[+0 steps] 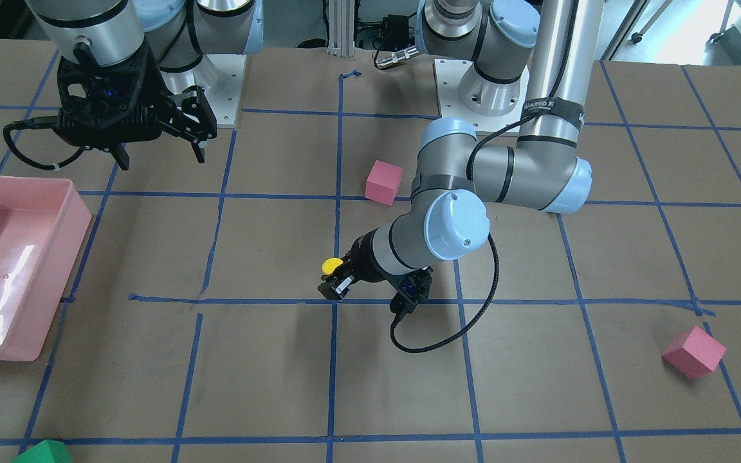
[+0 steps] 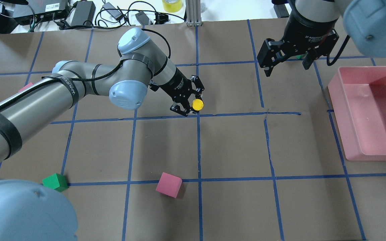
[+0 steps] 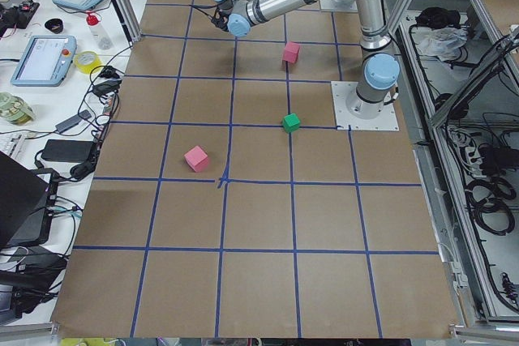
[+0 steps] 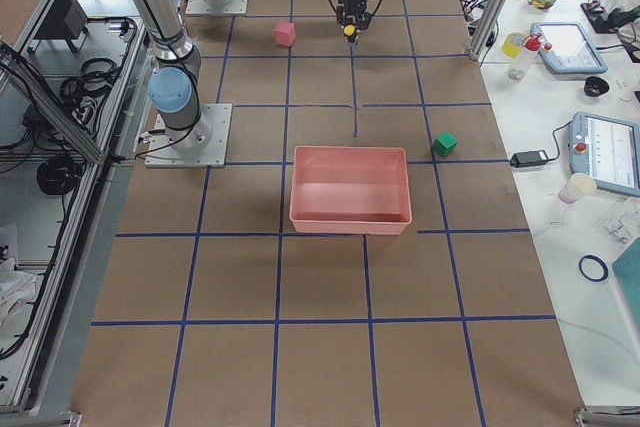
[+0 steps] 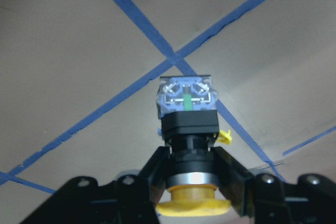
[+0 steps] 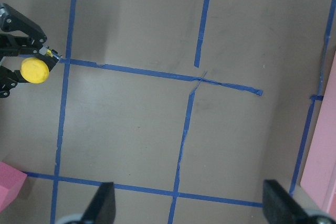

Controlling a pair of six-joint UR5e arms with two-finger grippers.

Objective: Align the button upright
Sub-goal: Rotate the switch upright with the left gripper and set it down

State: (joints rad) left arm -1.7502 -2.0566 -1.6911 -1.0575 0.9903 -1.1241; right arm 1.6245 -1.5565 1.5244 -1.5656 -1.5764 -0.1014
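The button [image 2: 197,104] has a round yellow cap, a black collar and a blocky black-and-silver base. My left gripper [image 2: 194,103] is shut on its collar. The cap points up and the base points down at the table, over a crossing of blue tape lines. In the left wrist view the button [image 5: 188,124] sits between the fingers [image 5: 157,174] with its base toward the table. It also shows in the front view [image 1: 331,265], held by the left gripper [image 1: 339,279]. The base does not touch the table. My right gripper [image 2: 286,68] is open and empty, hanging above the table near the bin.
A pink bin [image 2: 337,110] stands at the robot's right. A pink cube [image 2: 169,184] and a green cube [image 2: 55,181] lie close to the robot's side. Another pink cube [image 1: 694,351] lies far out on the left arm's side, and a green cube [image 1: 42,453] at the far edge.
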